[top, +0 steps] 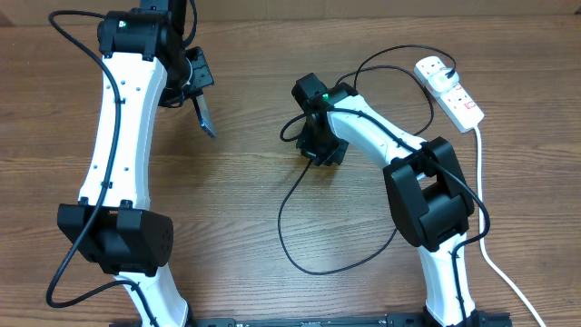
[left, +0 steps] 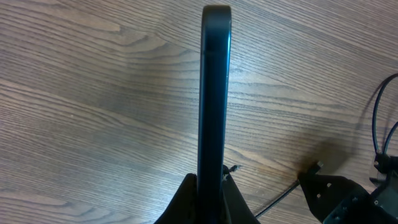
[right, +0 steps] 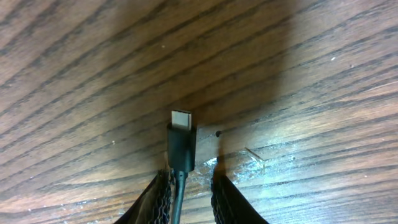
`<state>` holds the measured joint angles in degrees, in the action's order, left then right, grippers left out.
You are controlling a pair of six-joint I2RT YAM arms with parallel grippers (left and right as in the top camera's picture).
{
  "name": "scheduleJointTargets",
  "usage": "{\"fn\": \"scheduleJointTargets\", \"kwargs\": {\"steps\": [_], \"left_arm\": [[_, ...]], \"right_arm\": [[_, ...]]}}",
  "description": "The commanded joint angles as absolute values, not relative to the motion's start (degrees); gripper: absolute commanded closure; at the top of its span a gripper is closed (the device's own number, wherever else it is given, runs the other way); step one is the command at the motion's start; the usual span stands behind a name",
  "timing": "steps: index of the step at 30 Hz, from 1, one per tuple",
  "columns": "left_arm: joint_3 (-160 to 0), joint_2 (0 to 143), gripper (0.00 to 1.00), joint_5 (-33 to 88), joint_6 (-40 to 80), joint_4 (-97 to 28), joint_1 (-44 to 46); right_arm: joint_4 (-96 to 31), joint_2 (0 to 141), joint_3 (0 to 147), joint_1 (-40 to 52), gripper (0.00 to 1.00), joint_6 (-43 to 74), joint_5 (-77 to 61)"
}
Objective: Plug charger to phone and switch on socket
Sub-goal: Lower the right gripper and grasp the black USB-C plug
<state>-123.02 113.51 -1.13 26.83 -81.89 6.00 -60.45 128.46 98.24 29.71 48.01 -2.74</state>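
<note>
My left gripper [left: 211, 193] is shut on the phone [left: 214, 93], which I see edge-on as a dark slab standing up from the jaws. From overhead the phone [top: 205, 116] hangs tilted below the left gripper [top: 194, 89], above the table. The charger's black connector tip [right: 181, 140] lies on the wood between my right gripper's [right: 189, 193] fingers. Its cable rests against the left finger [right: 163, 196], with a gap to the other finger, so the jaws stand open. Overhead, the right gripper [top: 320, 145] is low at the table's middle. The charger cable [top: 300, 254] loops forward, then back to its white plug [top: 432, 70] in the socket [top: 461, 102].
The socket's thick white cord [top: 490, 254] runs down the right side past the right arm's base. In the left wrist view the right gripper's black body [left: 348, 199] is at the lower right. The left arm's own black cable [top: 68, 263] hangs at the far left.
</note>
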Motion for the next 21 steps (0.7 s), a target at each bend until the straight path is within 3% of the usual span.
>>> {"fn": "scheduleJointTargets", "kwargs": {"steps": [1, 13, 21], "left_arm": [[-123.1, 112.8, 0.96, -1.4, 27.4, -81.8, 6.4], [-123.1, 112.8, 0.96, -1.4, 27.4, -81.8, 6.4], [-123.1, 112.8, 0.96, -1.4, 27.4, -81.8, 6.4]], "right_arm": [[-60.2, 129.9, 98.6, 30.0, 0.77, 48.2, -2.6], [-59.5, 132.4, 98.6, 30.0, 0.80, 48.0, -2.4], [-58.4, 132.4, 98.6, 30.0, 0.96, 47.4, -2.4]]}}
